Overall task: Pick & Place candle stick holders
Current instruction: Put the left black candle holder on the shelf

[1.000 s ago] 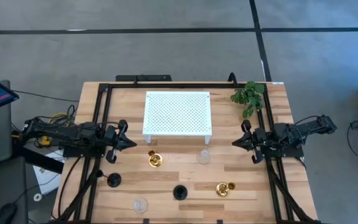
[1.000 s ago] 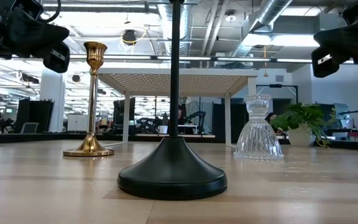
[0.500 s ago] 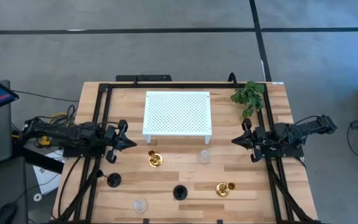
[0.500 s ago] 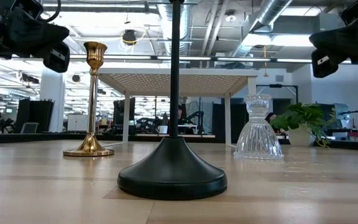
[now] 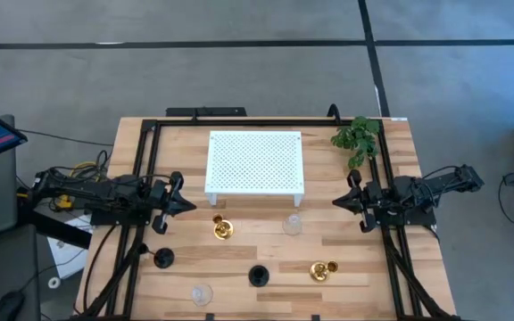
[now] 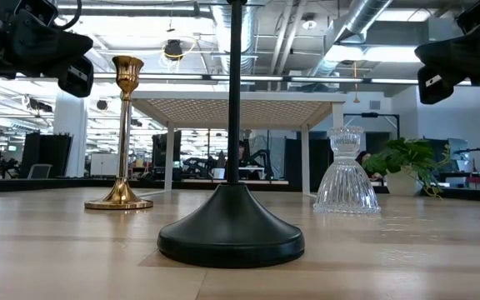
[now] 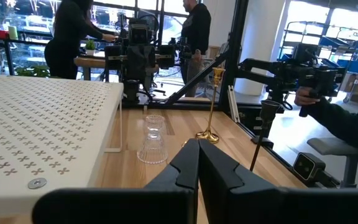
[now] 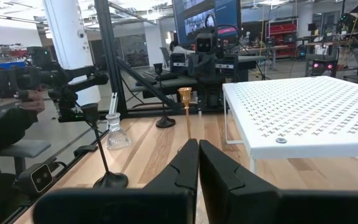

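Holders (image 5: pixel 223 229) are standing untouched on the worktop (image 5: pixel 346 267); stems look thin, tippy—grip low. Both tools (image 5: pixel 169 204) (image 5: pixel 353 201) are waiting, fingers together.

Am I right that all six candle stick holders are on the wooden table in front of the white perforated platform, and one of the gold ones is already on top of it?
Not quite. The high view shows the white perforated platform bare on top. Both shiny gold candle stick holders stand on the wooden table in front of it, with the other four.
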